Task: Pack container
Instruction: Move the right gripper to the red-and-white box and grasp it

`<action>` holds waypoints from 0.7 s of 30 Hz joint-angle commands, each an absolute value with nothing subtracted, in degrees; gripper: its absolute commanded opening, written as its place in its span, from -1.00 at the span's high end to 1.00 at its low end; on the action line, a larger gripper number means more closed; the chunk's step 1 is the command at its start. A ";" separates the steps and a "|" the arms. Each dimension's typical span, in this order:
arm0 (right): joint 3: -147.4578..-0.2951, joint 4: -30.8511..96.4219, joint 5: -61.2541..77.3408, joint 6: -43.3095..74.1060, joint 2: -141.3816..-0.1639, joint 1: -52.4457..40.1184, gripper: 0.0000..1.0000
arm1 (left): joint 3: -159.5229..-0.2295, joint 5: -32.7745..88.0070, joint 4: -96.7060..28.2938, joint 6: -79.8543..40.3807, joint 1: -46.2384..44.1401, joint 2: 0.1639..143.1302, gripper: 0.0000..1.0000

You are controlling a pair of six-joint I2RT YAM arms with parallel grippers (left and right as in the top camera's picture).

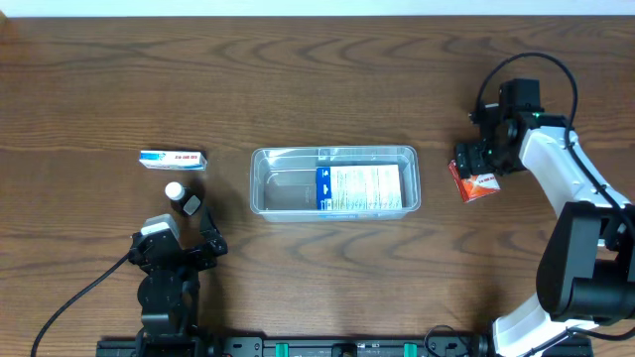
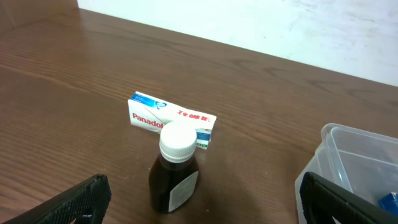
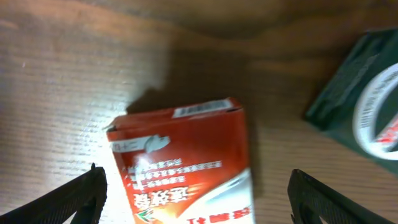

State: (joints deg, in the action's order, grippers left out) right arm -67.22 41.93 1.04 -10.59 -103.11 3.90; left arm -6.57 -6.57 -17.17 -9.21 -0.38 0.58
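Space either side of the red carton (image 3: 186, 162) shows the right gripper (image 3: 196, 193) open, poised to grasp; left gripper (image 1: 182, 243) open, facing the bottle (image 1: 189, 204).

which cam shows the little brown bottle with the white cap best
Left wrist: the brown bottle stands upright, close and sharp, filling only a small part of the frame. Overhead shows it only small, from above. Right wrist does not show it.
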 commanded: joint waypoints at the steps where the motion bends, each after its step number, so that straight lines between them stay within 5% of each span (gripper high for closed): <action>1: -65.52 41.47 3.01 -9.69 -103.37 3.81 -0.85 | -5.72 -6.63 -18.85 -9.30 -0.08 0.23 -0.96; 21: -62.76 41.36 -0.67 -9.91 -104.29 4.71 -0.61 | -5.72 -6.63 -18.85 -9.30 -0.08 0.23 -0.96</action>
State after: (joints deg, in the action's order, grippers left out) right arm -63.13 41.39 0.36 -10.39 -103.68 3.97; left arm -6.57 -6.57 -17.17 -9.21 -0.38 0.58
